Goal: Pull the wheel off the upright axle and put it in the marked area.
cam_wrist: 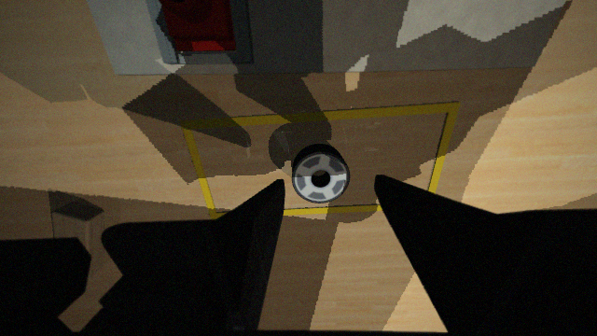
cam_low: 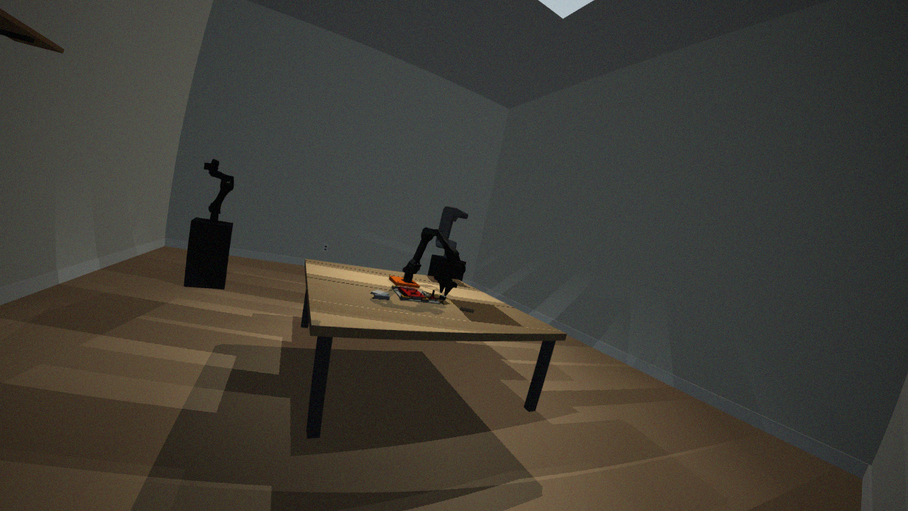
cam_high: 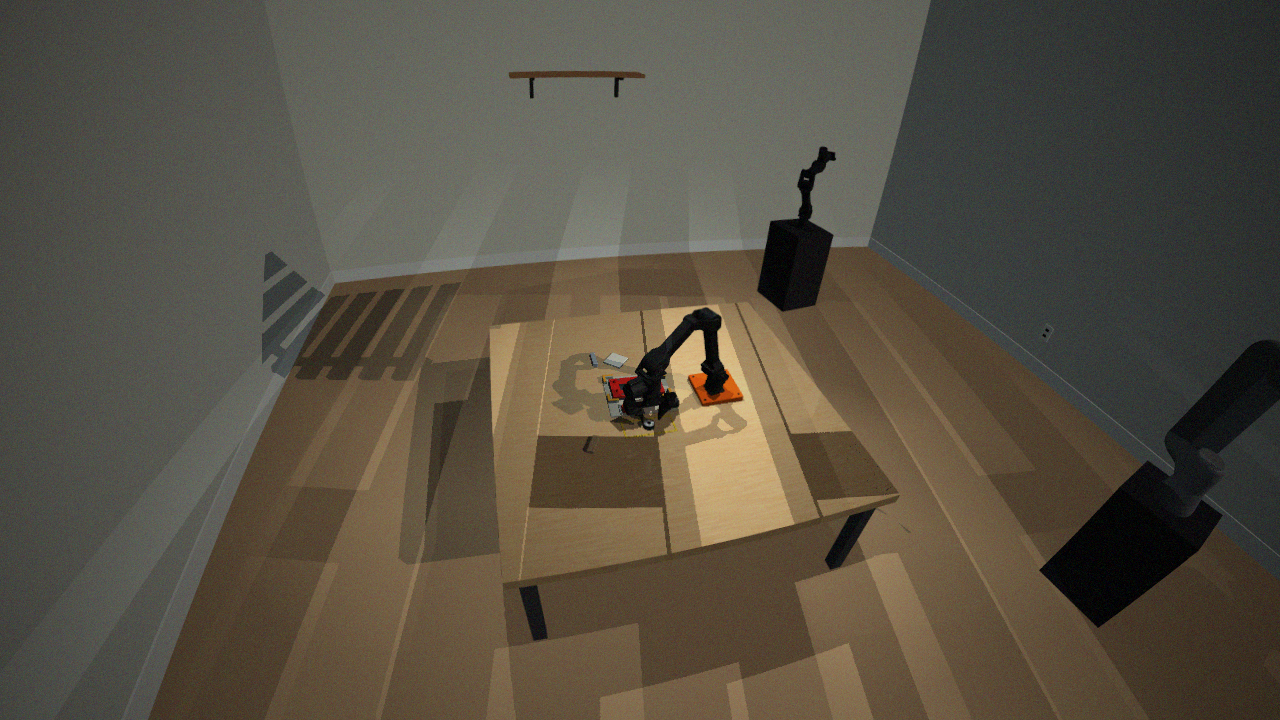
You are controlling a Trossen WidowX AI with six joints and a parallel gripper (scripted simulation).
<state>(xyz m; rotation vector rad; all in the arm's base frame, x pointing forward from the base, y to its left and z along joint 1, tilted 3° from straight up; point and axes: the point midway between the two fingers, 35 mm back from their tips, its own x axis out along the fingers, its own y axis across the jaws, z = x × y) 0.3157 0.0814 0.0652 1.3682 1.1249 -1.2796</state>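
Note:
The wheel (cam_wrist: 320, 187) (cam_high: 648, 424), black with a grey spoked face, appears to stand on the table with its face up, inside the yellow outline of the marked area (cam_wrist: 396, 111), near its front line. My gripper (cam_wrist: 328, 183) is open around the wheel, with a gap on each side, wider on the right. The fingers are low, on either side of it, and seem not to touch it. The red axle mount (cam_wrist: 205, 30) shows at the top of the wrist view on the pale board (cam_wrist: 286, 37); the axle itself is mostly cut off or in shadow.
The board with its red fixture (cam_high: 619, 386) lies just behind the marked area. The orange arm base (cam_high: 729, 394) (cam_low: 399, 279) is to the right. A small dark block (cam_high: 588, 444) (cam_low: 466, 310) lies to the front left. A pale flat piece (cam_high: 615, 360) (cam_low: 380, 294) lies farther back.

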